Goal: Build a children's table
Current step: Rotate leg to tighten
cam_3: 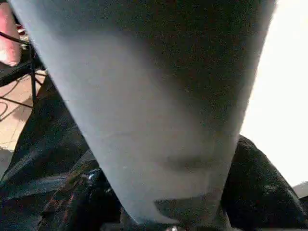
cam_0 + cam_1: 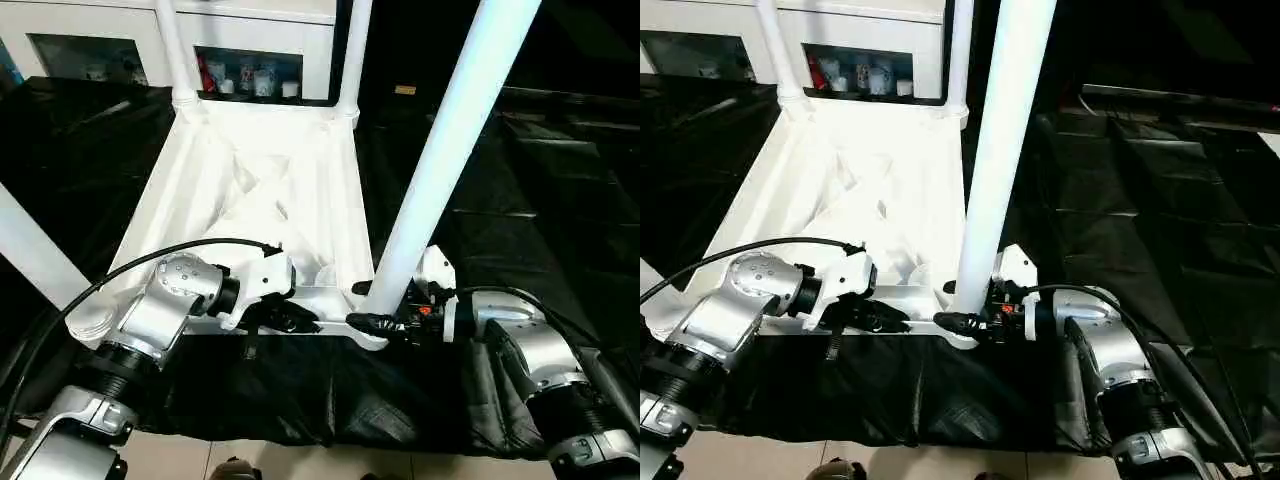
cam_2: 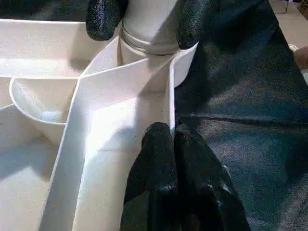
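Both forearms are silver metal with rounded, dimpled elbow housings and ribbed black collars. White plastic wrist shells carry the left end effector (image 2: 290, 318) and right end effector (image 2: 372, 322), each with two matte black, rubbery fingers (image 3: 163, 183). Black cables loop along each arm; small red wiring shows at the right wrist.

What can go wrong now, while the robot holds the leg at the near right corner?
The leg leans in its corner socket, so it might seat crookedly or bind. The right end effector grips low on the leg, giving little leverage. The left end effector pinches only the thin rim of the tabletop, which could slip.
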